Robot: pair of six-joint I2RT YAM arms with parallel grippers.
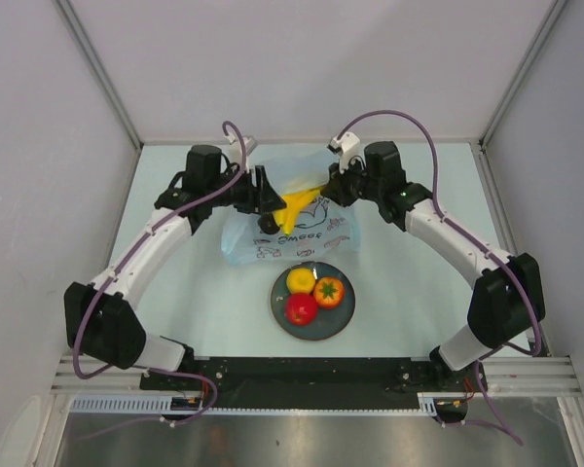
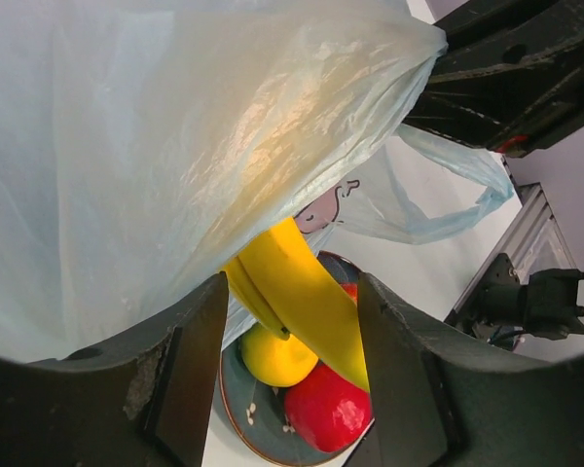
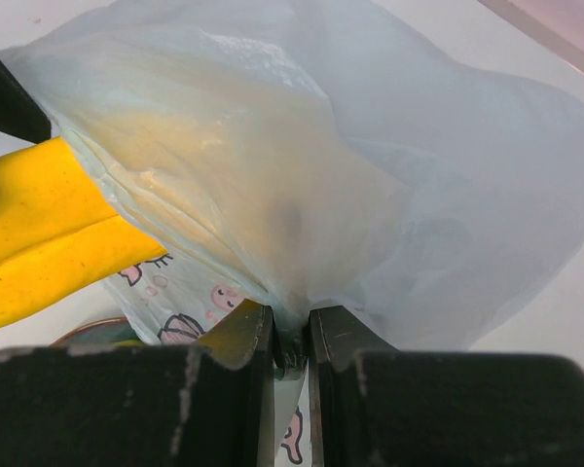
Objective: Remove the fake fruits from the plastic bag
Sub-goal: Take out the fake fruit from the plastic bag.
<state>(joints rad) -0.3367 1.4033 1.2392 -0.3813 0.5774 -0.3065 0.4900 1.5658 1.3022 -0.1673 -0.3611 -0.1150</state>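
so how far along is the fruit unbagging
Done: the yellow round fruit, orange fruit and red apple lie on the dark teal plate. In hand: the banana bunch is half out of the plastic bag, between the fingers of the left claw, while the right claw pinches the bag. Left: freeing the banana bunch; anything else inside is hidden.
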